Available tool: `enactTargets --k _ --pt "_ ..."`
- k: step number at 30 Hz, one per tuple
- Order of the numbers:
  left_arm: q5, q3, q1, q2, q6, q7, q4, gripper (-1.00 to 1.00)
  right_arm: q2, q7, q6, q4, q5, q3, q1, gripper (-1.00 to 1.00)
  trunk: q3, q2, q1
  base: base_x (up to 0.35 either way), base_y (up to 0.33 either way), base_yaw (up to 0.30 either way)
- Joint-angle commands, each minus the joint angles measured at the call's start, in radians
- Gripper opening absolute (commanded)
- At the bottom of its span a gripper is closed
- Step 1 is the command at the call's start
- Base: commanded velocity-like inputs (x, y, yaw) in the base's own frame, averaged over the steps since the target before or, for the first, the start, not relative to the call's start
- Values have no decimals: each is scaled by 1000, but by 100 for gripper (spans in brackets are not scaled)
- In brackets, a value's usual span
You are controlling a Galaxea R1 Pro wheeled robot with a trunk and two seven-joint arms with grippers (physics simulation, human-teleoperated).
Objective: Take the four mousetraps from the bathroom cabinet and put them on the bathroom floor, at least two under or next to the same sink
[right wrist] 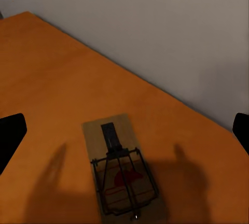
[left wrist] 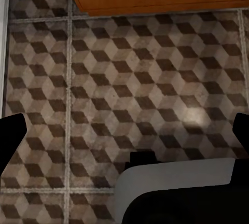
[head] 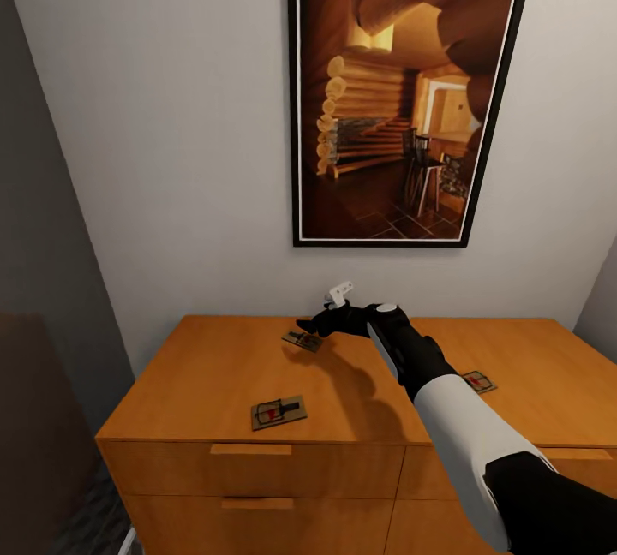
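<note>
cabinet (head: 223,367) top: three mousetraps (head: 278,411) | right tool (head: 313,328) released | cube-tiled bathroom floor (left wrist: 129,94)

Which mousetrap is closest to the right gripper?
The back mousetrap near the wall, just beside the right gripper. The front mousetrap and the right-hand mousetrap lie farther off.

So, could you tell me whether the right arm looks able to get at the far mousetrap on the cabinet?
Probably yes. The right gripper hovers open just over that mousetrap, and the cabinet top around it looks bare, so nothing seems to block a straight descent.
</note>
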Motion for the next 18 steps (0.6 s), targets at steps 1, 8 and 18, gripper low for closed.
enactTargets --k 1,8,18 --pt "-1 -5 -2 0 -6 3 4 100 1 6 3 0 10 -1 -1 100 -1 -1 0 0 0 0" --pt "-1 -5 -2 0 -6 3 4 100 2 6 2 7 10 0 -1 100 -1 -1 0 0 0 0" --pt "-1 -5 -2 0 -5 3 4 100 0 8 0 7 10 1 0 100 -1 -1 0 0 0 0"
